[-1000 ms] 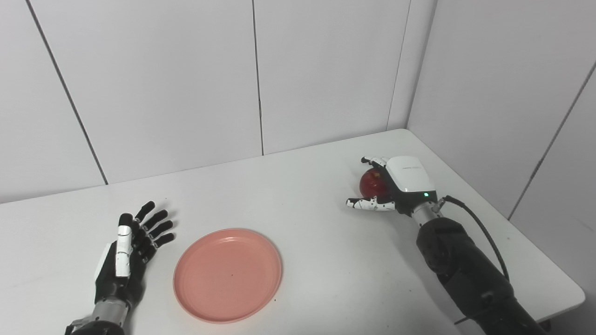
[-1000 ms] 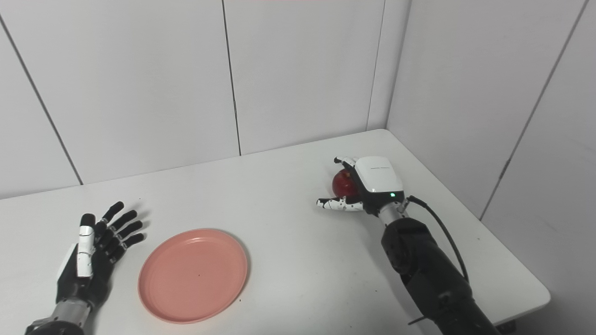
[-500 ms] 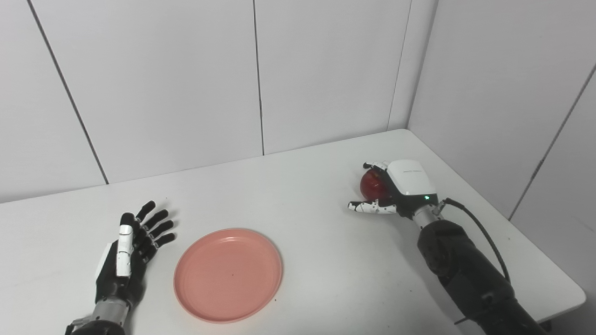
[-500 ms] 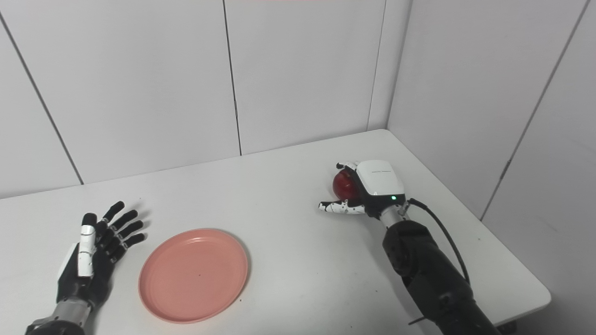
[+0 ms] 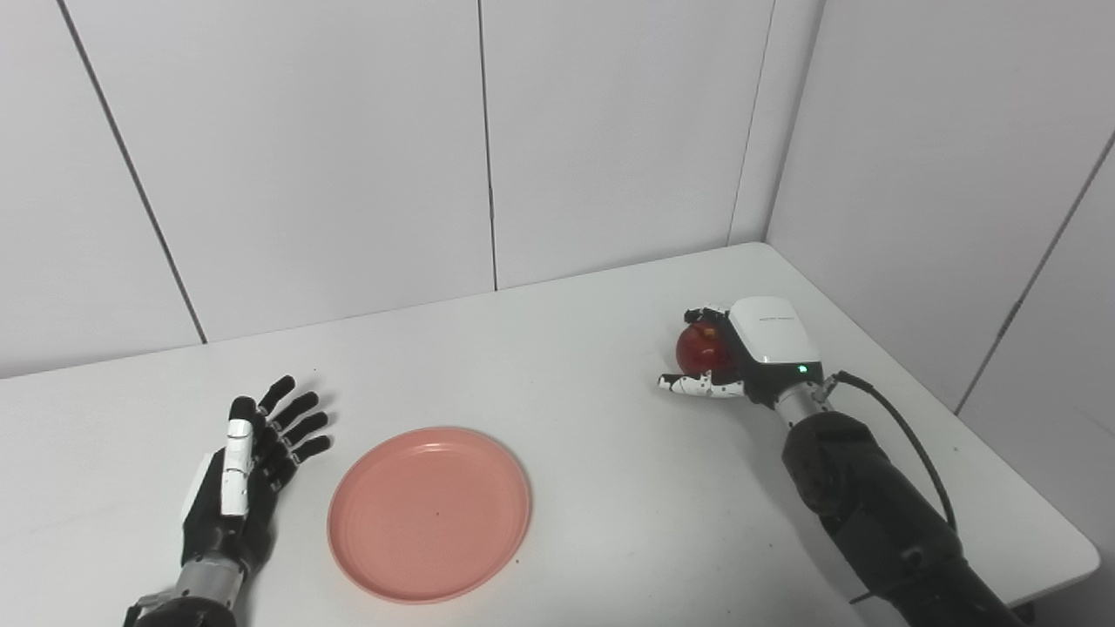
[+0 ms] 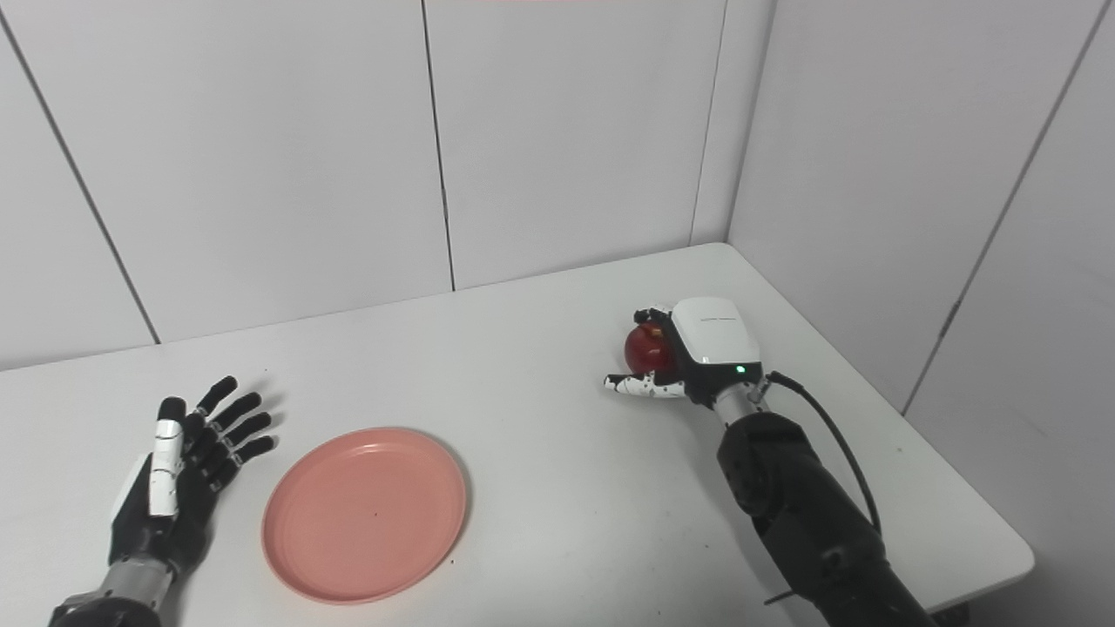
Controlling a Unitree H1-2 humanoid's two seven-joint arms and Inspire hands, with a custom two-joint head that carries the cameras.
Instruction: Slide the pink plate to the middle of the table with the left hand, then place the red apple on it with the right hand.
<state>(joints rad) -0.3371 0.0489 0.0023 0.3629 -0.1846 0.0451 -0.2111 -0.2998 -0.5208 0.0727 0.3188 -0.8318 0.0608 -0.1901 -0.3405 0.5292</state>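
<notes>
Right hand wraps fingers round red apple, ready to lift; left hand rests splayed, empty, clearing pink plate mid-bench.

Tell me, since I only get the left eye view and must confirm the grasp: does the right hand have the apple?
Observer: In the right eye view, the right hand curls its fingers over the red apple, with the thumb stretched out at its near side. I cannot confirm a firm grip.
Operator: Is the plate clear of the left hand?
Observer: Yes. The pink plate lies apart from the open left hand, with bare table between them.
</notes>
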